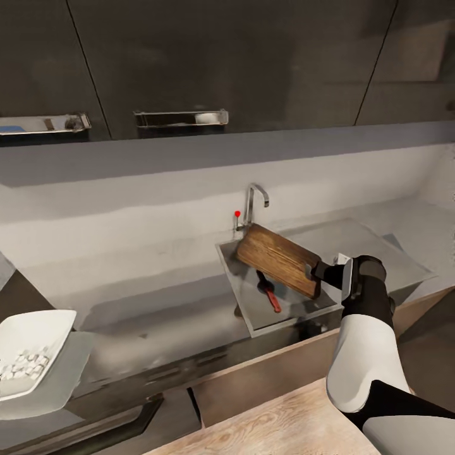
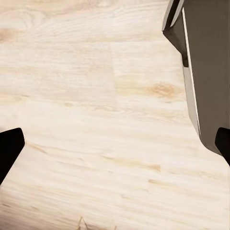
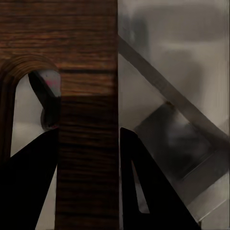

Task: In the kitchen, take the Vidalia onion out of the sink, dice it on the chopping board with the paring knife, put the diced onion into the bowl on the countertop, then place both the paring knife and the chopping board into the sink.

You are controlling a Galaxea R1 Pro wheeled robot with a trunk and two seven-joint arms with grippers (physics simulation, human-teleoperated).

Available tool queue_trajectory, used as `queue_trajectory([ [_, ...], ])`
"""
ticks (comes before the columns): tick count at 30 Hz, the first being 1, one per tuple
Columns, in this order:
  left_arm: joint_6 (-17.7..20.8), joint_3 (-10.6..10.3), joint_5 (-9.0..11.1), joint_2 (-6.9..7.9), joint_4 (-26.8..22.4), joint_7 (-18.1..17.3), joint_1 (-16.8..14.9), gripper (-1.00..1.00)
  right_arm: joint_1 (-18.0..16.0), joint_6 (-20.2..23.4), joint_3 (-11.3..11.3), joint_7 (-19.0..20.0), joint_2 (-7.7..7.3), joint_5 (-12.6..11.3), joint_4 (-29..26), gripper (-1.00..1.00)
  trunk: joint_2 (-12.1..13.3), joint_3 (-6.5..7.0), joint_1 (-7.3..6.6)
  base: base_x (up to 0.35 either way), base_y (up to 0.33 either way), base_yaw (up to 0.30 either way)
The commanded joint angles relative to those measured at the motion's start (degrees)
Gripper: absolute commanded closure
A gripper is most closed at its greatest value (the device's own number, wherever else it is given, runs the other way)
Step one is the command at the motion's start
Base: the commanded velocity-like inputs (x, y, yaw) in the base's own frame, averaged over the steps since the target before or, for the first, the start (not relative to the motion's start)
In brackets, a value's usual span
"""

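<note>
No text, label, brand, number or sign can be read on anything in these views.

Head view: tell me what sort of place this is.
A kitchen, by the look of it: a steel sink with a curved tap set into a grey countertop, dark cabinets above, and the right gripper holding a chopping board over the basin.

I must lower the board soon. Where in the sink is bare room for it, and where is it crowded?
The chopping board, held by the right gripper, hangs tilted over the sink. The paring knife lies mid-basin under it: crowded there. Bare steel shows along the basin's front edge and on the drainboard beside it.
</note>
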Motion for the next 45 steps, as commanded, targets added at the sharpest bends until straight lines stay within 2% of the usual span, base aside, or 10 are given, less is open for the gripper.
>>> queue_trajectory([
  [1,-0.43,-0.43,0.4,0.04,-0.31,0.28,-0.11,-1.0,-0.1,0.17,-0.2,0.54,0.08,0.31,-0.09,1.0,-0.13,-0.12,0.03,0.0,0.277,-0.083],
  [8,-0.45,-0.41,0.4,0.08,-0.31,0.3,-0.11,-1.0,-0.1,0.17,-0.35,0.54,0.08,0.31,-0.14,1.0,-0.13,-0.12,0.03,0.0,0.272,-0.02],
  [22,-0.57,-0.46,0.4,0.07,-0.31,0.3,-0.11,-1.0,-0.1,0.17,-0.55,0.54,0.08,0.31,-0.13,1.0,-0.13,-0.12,0.03,0.039,0.077,-0.001],
  [45,-0.6,-0.5,0.4,0.07,-0.31,0.34,-0.11,-1.0,-0.1,0.17,-0.56,0.54,0.08,0.22,-0.14,1.0,-0.13,-0.17,0.03,0.034,0.009,0.0],
])
